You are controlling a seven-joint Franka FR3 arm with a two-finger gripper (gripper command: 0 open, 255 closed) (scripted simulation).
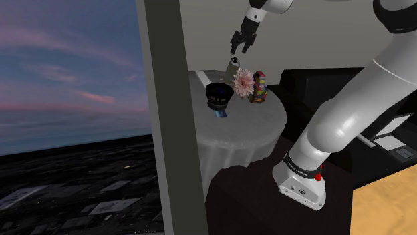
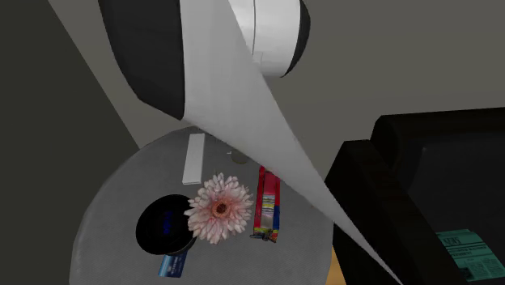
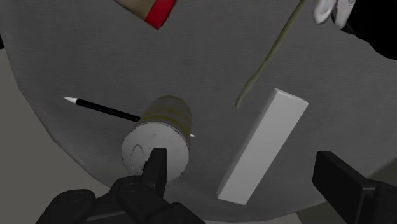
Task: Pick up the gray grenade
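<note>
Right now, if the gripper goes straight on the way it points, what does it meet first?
Probably the upright grenade: one finger of the open gripper lines up with its top. The white block lies flat between the fingers, lower. Depth is uncertain.

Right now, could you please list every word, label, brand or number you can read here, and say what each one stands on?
No text can be read as words.
Colourful box: printed pattern, too blurred to read.
Teal label on the black furniture: lines of print, too small to read.
Blue card: too small to read.
Grenade: no marking shows.
</note>
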